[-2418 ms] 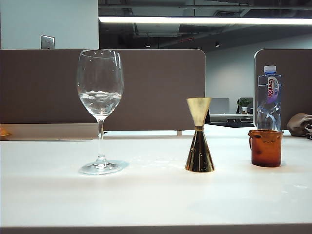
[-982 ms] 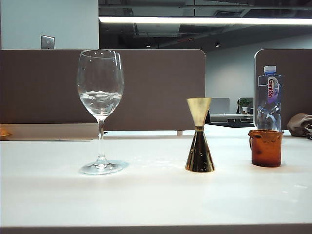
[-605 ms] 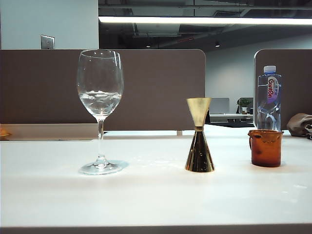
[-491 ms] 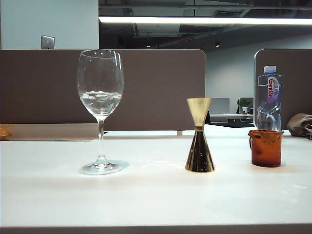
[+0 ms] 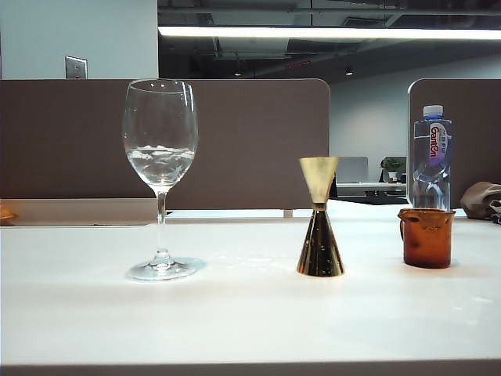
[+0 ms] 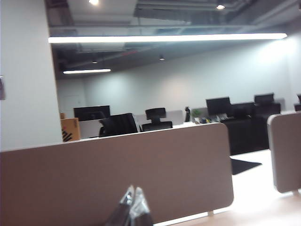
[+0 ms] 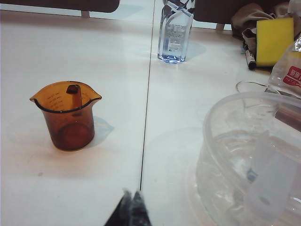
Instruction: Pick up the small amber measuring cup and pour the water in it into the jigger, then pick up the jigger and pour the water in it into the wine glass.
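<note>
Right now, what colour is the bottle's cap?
White, on the bottle behind the amber cup; clearest in the exterior view.

cup (image 5: 427, 237): translucent amber-brown
jigger (image 5: 319, 217): shiny gold, darker lower cone
glass (image 5: 160, 157): clear, colourless
bottle (image 5: 430, 159): clear, white cap, white and purple label with red lettering
tabletop (image 5: 235, 313): white
sponge (image 7: 274, 39): yellow
partition (image 5: 250, 141): brown

On the bottle (image 5: 430, 157) behind the cup, you can read the brand "GanTen" running up its label in red. In the right wrist view, the red print on the plastic bag (image 7: 288, 70) is too small to read.
</note>
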You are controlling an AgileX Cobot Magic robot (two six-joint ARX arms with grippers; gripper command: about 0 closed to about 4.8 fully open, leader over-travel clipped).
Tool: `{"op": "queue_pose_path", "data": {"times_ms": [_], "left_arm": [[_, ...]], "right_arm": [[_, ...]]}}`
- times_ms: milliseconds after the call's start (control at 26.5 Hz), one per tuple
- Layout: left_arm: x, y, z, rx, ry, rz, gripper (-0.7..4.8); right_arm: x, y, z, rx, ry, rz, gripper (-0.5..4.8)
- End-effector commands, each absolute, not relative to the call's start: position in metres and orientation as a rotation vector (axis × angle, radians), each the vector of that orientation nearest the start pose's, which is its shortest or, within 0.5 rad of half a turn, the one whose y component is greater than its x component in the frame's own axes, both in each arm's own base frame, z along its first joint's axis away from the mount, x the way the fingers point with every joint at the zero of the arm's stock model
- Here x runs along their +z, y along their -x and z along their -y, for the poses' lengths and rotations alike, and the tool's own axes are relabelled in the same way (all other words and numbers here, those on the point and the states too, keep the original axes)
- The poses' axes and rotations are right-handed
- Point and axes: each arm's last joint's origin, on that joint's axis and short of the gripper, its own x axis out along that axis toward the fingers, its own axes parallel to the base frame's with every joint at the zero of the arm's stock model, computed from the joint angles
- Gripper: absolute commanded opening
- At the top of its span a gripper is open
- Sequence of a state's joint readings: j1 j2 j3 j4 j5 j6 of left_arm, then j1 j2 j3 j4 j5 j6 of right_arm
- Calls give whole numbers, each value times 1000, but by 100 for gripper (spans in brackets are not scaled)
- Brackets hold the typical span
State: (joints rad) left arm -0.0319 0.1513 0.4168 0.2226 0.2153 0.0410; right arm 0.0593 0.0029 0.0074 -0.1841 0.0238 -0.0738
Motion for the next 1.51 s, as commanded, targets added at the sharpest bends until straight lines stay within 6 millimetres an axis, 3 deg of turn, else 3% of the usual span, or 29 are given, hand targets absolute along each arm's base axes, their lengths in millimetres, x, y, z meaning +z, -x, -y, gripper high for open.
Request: {"op": "queue_pose_path", "data": {"times_ms": [38,189,453,567,982,1209,1511], "left_arm": [[286,-67,5,-155,38,497,-2],[245,-75,1,-80,148,448,-2],[208,-89,0,-59,167,328,-2],[194,-93,0,-56,169,286,-2],[154,-97,-1,34,147,-115,-2],[148,-96,-1,30,-7,-184,-2],[148,-96,-4,56,37,-183,-2]], "right_arm": [[146,-96,-5,42,79,-182,-5],[146,-96,-5,41,79,-183,-5],[146,-96,-5,41,79,-182,-5],[146,-96,-5,41,79,-182,-5],[146,-96,-5,41,79,-182,-5],[146,-96,-5,41,79,-182,-5],[146,-96,-5,41,79,-182,-5]]}}
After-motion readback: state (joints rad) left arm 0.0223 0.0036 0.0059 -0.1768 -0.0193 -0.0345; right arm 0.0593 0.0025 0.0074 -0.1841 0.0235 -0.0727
